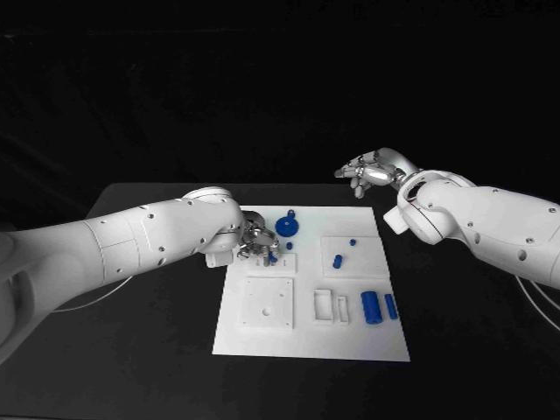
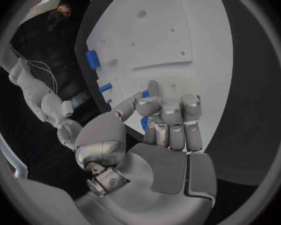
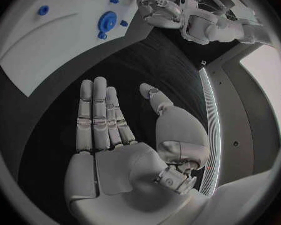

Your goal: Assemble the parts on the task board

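Observation:
The white task board (image 1: 311, 337) lies mid-table. My left hand (image 1: 253, 241) hovers low over its far left part, fingers curled round a small blue part (image 2: 143, 123) that peeks between thumb and fingers. A round blue part (image 1: 288, 229) sits just beyond that hand. Two blue cylinders (image 1: 379, 306) lie side by side near the board's right edge, and smaller blue pieces (image 1: 339, 260) stand mid-board. My right hand (image 1: 374, 171) is raised past the board's far right corner. Its palm (image 3: 115, 135) is flat, fingers straight, holding nothing.
White raised blocks and recesses (image 1: 268, 304) cover the board's near half. Black table (image 1: 154, 332) surrounds the board on all sides. The right wrist view shows the board (image 3: 47, 45), the round blue part (image 3: 107, 21) and my left hand (image 3: 154, 5) far off.

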